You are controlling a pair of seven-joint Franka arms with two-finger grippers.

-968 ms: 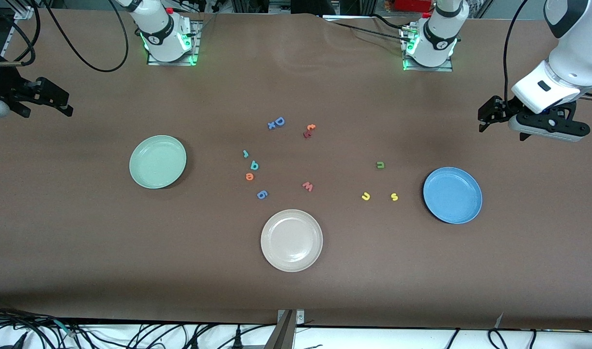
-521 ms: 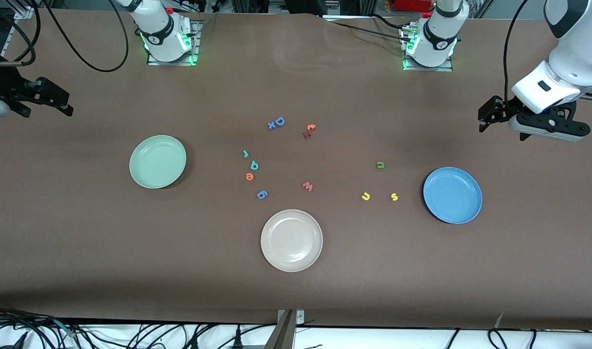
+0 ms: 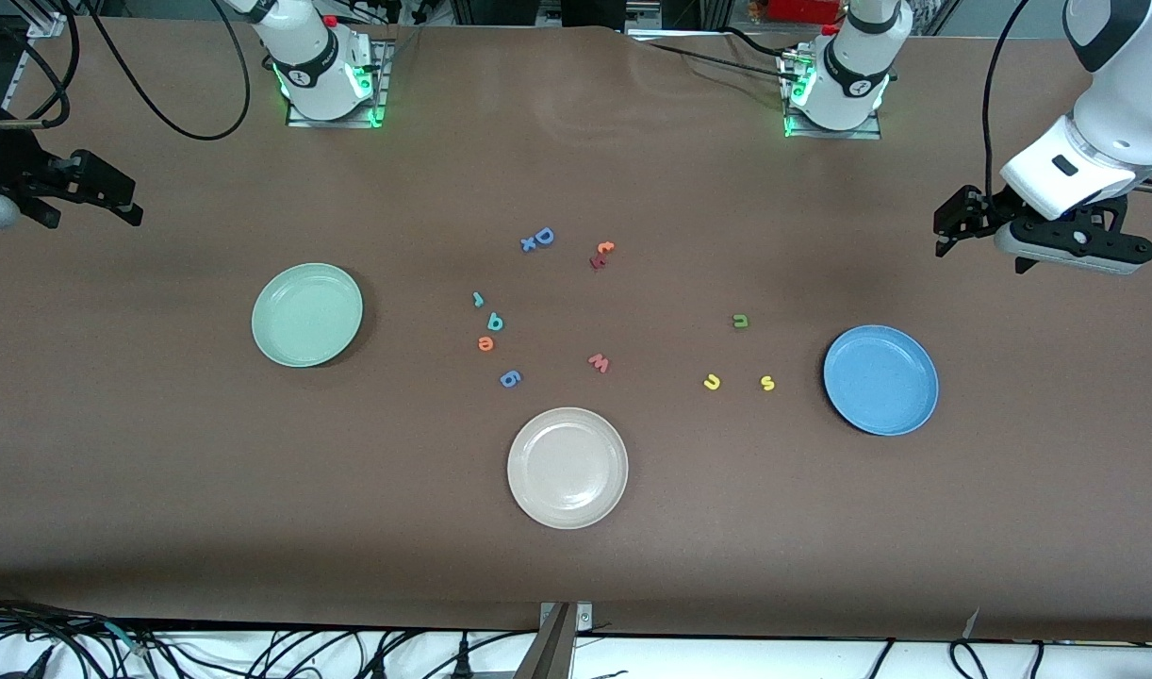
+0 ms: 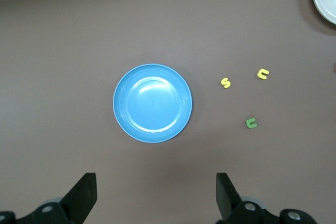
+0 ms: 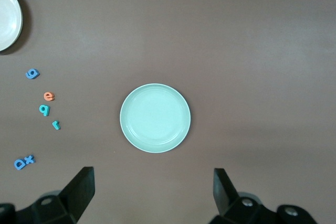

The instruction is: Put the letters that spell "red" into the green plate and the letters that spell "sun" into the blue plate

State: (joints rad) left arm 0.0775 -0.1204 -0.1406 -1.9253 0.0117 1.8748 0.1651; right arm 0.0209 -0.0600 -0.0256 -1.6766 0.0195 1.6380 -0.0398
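Both tools hang high with jaws apart and nothing between them: the left tool [image 4: 152, 198] over the tabletop [image 3: 161, 490] at the left arm's end, the right tool [image 5: 152, 195] at the right arm's end.

The green plate [image 3: 306, 314] and the blue plate [image 3: 880, 379] hold no letters.

Taking the front view as a clock face, the teal "r" [image 3: 478, 299], teal "d" [image 3: 494, 322] and orange "e" [image 3: 485, 343] lie at 3 o'clock of the green plate. The green "n" [image 3: 740, 321], yellow "u" [image 3: 712, 382] and yellow "s" [image 3: 767, 383] lie at 9 o'clock of the blue plate.

A beige plate [image 3: 567, 467] sits at 6 o'clock of the letters.
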